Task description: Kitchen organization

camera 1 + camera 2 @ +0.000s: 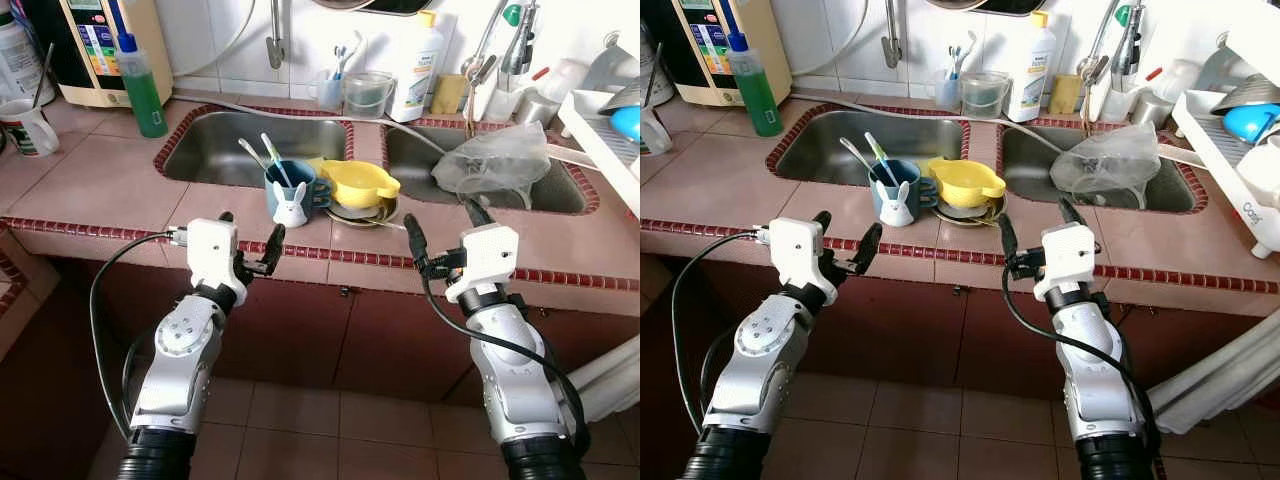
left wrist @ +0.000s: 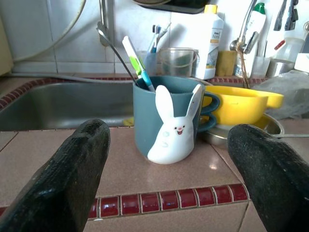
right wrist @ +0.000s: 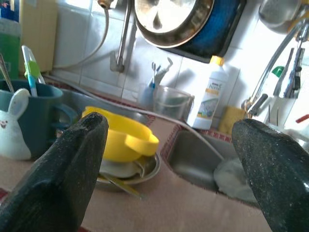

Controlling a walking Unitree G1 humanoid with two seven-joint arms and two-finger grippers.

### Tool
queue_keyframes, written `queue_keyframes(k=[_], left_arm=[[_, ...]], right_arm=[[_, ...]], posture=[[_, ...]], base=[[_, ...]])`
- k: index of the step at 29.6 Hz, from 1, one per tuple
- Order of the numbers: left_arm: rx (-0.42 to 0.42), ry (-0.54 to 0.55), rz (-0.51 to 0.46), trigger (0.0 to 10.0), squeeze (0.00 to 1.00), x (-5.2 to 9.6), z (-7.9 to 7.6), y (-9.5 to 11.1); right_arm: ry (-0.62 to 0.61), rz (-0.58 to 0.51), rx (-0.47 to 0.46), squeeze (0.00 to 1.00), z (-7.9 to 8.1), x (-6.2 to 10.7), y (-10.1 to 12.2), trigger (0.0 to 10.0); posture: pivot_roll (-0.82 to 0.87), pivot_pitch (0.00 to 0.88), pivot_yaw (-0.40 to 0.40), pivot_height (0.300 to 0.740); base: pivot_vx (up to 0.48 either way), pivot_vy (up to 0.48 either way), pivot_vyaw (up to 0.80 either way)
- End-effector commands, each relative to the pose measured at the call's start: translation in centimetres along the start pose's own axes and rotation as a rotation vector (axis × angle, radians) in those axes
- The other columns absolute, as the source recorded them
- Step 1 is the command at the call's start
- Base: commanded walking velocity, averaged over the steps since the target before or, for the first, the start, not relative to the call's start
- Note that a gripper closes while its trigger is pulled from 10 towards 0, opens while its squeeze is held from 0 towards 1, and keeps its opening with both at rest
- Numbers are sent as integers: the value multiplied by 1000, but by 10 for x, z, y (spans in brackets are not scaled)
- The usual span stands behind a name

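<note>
The blue rabbit mug (image 1: pixel 290 194) stands upright on the tiled counter (image 1: pixel 90 185) in front of the left sink basin, holding a spoon and toothbrushes (image 1: pixel 268 156). At its 3 o'clock, touching or nearly touching, a yellow bowl (image 1: pixel 362 183) rests on a steel plate (image 1: pixel 345 213). At about 3 o'clock, in the right basin, lies a crumpled clear plastic bag (image 1: pixel 500 158). At 10 o'clock, well apart, stands a green bottle (image 1: pixel 140 85).

Step in hand, as judged: approach, before any grasp. Nothing is held.

The left gripper (image 1: pixel 252 244) hovers at the counter edge, at the mug's 7 o'clock, fingers spread wide. In the left wrist view the mug sits centred between the two fingers (image 2: pixel 72 169), still beyond their tips. The right gripper (image 1: pixel 440 232) hovers at the counter edge at the mug's 4 o'clock, also spread wide, aimed toward the yellow bowl and the right basin.

Next move, as judged: advance the left gripper straight forward until the fingers flank the mug body, then close. Keep the approach level; the tall utensils could shift if the mug tilts.
</note>
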State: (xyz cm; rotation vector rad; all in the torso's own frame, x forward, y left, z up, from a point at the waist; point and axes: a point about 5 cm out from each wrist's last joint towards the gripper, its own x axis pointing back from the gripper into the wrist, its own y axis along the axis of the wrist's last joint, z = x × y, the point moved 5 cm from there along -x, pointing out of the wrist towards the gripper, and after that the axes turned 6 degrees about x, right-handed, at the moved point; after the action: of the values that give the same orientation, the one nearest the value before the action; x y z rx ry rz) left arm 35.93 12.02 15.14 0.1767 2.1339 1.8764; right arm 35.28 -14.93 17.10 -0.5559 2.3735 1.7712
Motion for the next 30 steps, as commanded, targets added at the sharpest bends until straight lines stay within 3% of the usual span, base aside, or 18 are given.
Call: queue_keyframes(k=[1,20,30], left_arm=[[-5,-5,-26,10000,0,-4,-1,10],[-17,-11,-35,10000,0,-5,1,21],[-20,-9,-33,10000,0,-6,1,20]], right_arm=[[4,-10,5,0,-1,-1,5,10000],[9,-40,9,0,-1,-4,17,10000],[15,-40,7,0,1,-4,17,10000]], posture=[[-118,8,-2,711],[-116,0,2,711],[-111,0,4,711]], base=[[0,0,0],[0,0,0],[332,0,0]])
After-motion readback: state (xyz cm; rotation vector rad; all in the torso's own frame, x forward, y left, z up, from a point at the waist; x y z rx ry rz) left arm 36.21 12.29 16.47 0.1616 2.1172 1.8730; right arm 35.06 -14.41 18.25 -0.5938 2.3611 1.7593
